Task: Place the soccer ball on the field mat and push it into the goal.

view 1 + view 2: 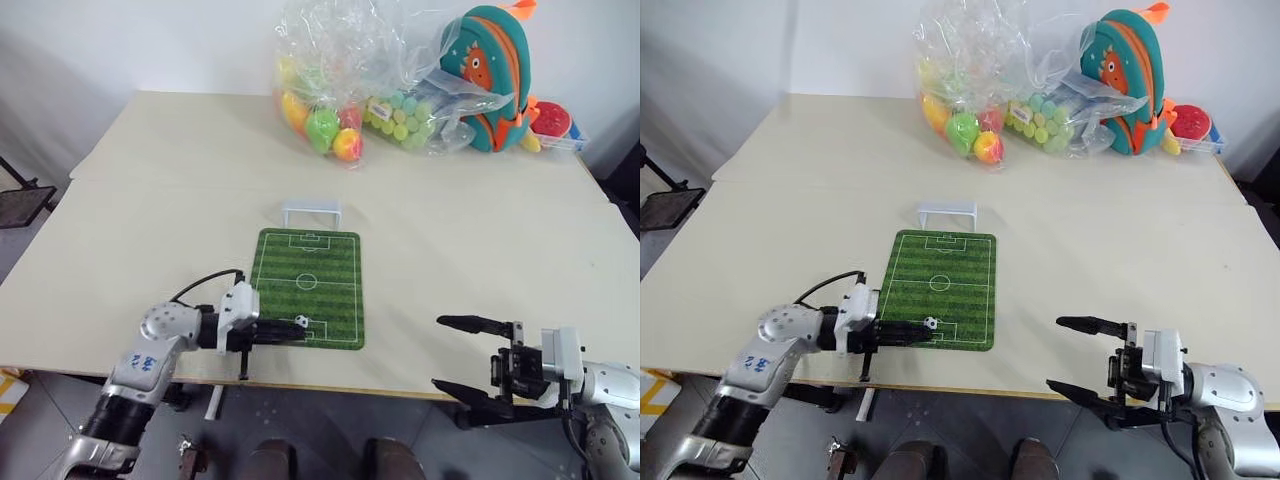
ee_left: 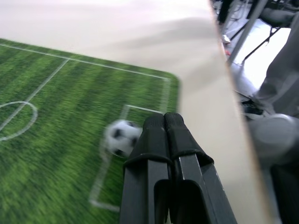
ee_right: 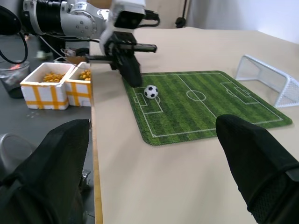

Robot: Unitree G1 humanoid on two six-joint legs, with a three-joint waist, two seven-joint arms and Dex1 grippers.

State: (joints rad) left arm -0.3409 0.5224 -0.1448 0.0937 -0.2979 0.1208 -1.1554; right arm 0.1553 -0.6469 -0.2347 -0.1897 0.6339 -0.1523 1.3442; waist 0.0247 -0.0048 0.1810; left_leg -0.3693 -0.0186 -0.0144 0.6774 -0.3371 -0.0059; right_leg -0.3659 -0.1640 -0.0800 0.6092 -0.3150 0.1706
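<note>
one soccer ball (image 1: 301, 322), one field mat (image 1: 320, 260), one goal (image 1: 311, 212), two bags of toy fruit (image 1: 340, 110), one backpack (image 1: 490, 75), two grippers (image 1: 290, 332).

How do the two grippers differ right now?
The left gripper has its jaws shut, tips beside the soccer ball on the field mat; the right gripper has its jaws open and empty. The left reaches over the mat; the right hangs at the table's near edge. Both have black fingers.

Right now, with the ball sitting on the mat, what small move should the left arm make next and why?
Probably nudge the shut left end effector forward against the soccer ball, toward the goal. The ball already rests on the field mat in the near penalty box, just off the fingertips, and the goal stands at the mat's far end.
</note>
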